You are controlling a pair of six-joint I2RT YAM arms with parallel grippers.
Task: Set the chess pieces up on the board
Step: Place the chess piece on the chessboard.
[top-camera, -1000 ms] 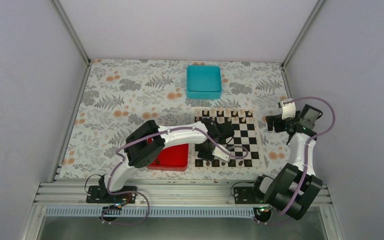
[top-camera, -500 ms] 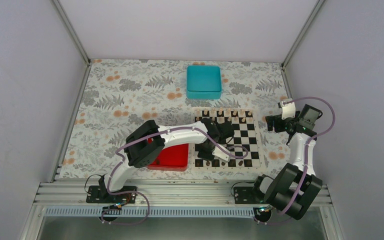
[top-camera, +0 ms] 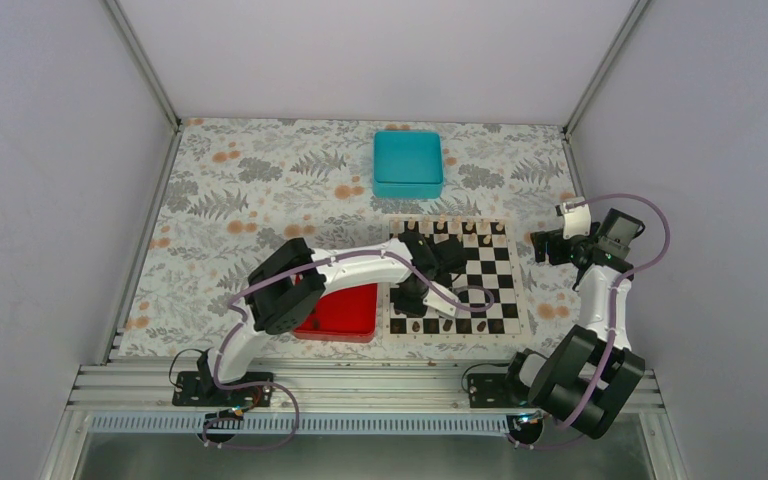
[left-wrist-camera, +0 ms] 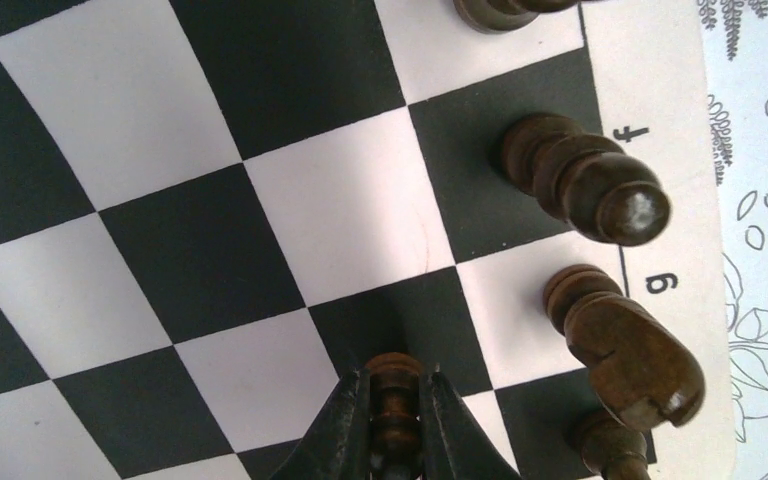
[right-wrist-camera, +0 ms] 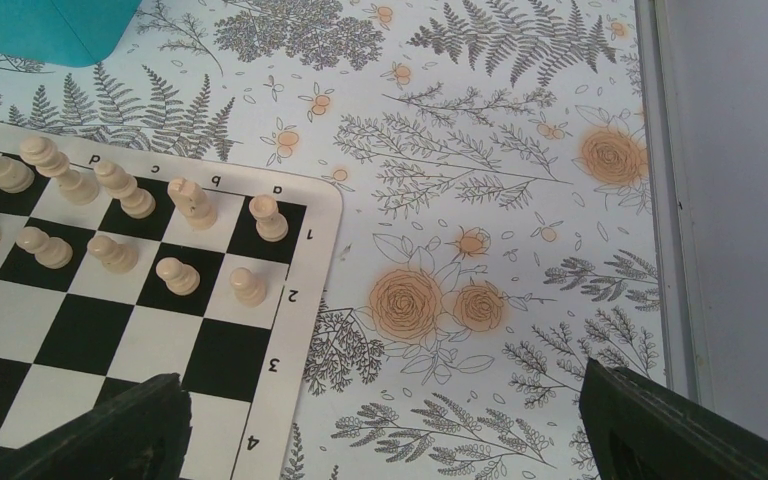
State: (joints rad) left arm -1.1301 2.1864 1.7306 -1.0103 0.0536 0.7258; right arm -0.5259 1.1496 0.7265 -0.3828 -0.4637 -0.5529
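The left tool (left-wrist-camera: pixel 392 420) is clamped shut on a dark pawn (left-wrist-camera: pixel 393 385), its two fingers pinching the piece's stem above a black square of the board (left-wrist-camera: pixel 160 150); whether the pawn's base touches the square cannot be told. In the wrist view, at 3 o'clock from the pawn, a dark knight (left-wrist-camera: pixel 625 350) stands on the edge square marked g, with a dark bishop (left-wrist-camera: pixel 585 185) at 12 o'clock from it on the square marked f. From overhead, the other dark pieces (top-camera: pixel 447 325) line the board's near edge, and the pale pieces (top-camera: pixel 455 228) fill two rows along its far edge. The board lies flat on the flower-patterned surface (top-camera: pixel 250 190), with a red tray (top-camera: pixel 345 312) just beside it at 9 o'clock and a teal box (top-camera: pixel 408 163) apart from it at 11 o'clock. The right tool (top-camera: pixel 548 245) hangs off the board at 3 o'clock from its far right corner, jaws spread wide with nothing between them, its camera looking down on the pale rows and the bare patterned surface.
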